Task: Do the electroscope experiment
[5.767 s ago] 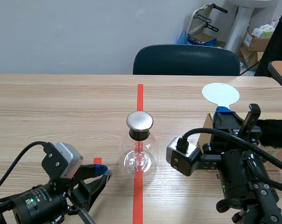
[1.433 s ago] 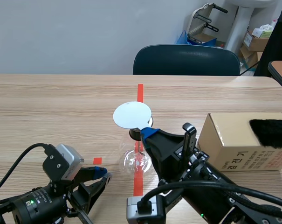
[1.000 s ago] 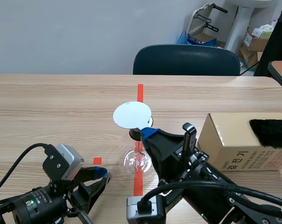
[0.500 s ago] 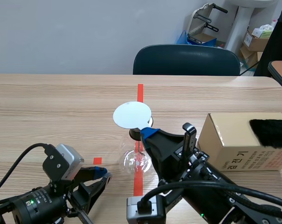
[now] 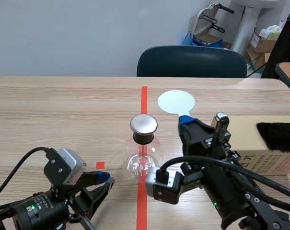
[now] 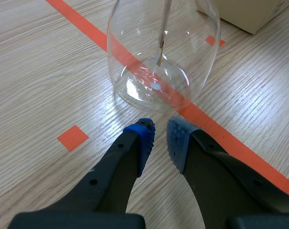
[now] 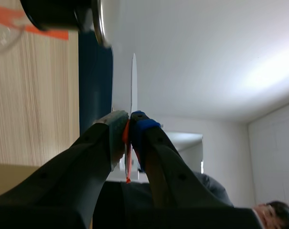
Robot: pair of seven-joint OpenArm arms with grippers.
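I'm holding the white disc (image 5: 176, 102) pinched in the right gripper (image 5: 187, 120), raised just beyond the electroscope (image 5: 144, 153), which is standing mid-table toward the near edge. I'm judging one pass over its metal cap (image 5: 144, 124) as already done. The left gripper (image 6: 159, 138) is lying almost closed, empty; its camera is showing me the rod (image 6: 162, 33) inside the glass.

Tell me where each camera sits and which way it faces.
Scene view: between the arms, facing across the table at the flask; both arms show, left gripper low, right gripper raised, clamping the disc.
Left wrist view: low, looking past the left gripper at the flask's base.
Right wrist view: rolled sideways, looking along the right gripper and the edge-on disc.
Shared: flask in scene and left wrist; disc in scene and right wrist.
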